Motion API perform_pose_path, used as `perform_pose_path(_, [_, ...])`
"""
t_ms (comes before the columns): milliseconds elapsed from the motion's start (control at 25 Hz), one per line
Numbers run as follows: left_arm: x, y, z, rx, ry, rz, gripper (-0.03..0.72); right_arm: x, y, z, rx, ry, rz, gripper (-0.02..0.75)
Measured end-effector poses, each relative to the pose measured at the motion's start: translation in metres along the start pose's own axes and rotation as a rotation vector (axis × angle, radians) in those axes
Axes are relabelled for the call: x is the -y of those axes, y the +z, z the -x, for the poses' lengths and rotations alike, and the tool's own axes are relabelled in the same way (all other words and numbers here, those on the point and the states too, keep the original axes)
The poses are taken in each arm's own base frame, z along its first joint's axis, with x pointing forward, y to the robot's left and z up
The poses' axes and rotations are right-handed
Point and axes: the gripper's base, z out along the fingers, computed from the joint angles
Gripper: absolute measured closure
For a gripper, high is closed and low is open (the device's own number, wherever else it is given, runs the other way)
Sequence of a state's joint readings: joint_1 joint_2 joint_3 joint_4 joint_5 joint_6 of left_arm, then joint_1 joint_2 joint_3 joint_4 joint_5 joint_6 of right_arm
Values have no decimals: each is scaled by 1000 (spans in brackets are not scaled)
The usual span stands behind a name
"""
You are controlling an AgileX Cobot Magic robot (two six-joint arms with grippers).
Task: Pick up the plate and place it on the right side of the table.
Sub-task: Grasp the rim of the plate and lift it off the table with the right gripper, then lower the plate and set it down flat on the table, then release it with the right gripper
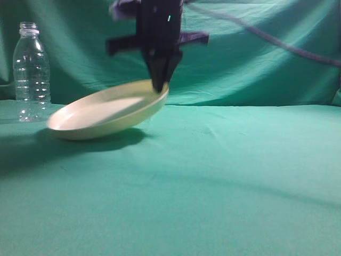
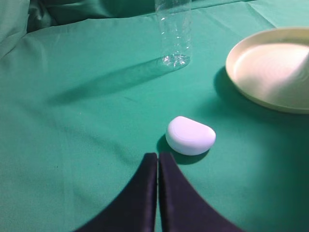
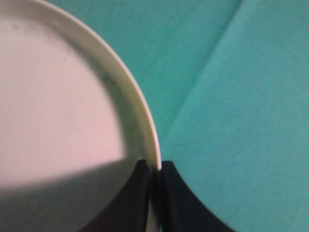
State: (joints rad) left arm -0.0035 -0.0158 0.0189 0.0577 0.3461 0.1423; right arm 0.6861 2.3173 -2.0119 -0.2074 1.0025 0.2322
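The cream plate is tilted, its right rim raised and its left edge low over the green table. My right gripper comes down from above and is shut on that raised rim. In the right wrist view the rim of the plate runs between the two black fingers of the right gripper. The plate also shows in the left wrist view, at the right. My left gripper is shut and empty, low over the cloth, just short of a small white rounded object.
A clear plastic bottle stands upright at the far left, also in the left wrist view. A cable hangs across the green backdrop at the upper right. The table's right half shows bare cloth.
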Motion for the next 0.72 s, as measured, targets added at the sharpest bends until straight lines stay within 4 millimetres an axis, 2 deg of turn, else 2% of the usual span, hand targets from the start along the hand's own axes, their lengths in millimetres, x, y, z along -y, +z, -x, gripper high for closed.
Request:
perform_pose_path(80, [0,0,0,0,0,0,688,7,-22,4,18,-6,-39,738])
perform_pose_path(200, [0,0,0,0,0,0,688,23,-69,9,83,-12,-97,738])
perform_pose_path(280, [0,0,0,2,0,0,688,40,-100,8,121,12,-123,738])
perform_pose_path(400, [0,0,0,2,0,0,688,76,-126,-6,120,73,-155,738])
perform_pose_path(440, [0,0,0,2,0,0,688,91,-132,-14,113,100,-173,738])
perform_pose_path(560, [0,0,0,2,0,0,688,134,-133,-44,50,178,-214,738])
perform_pose_path(720, [0,0,0,2,0,0,688,175,-118,-91,-20,259,-246,738])
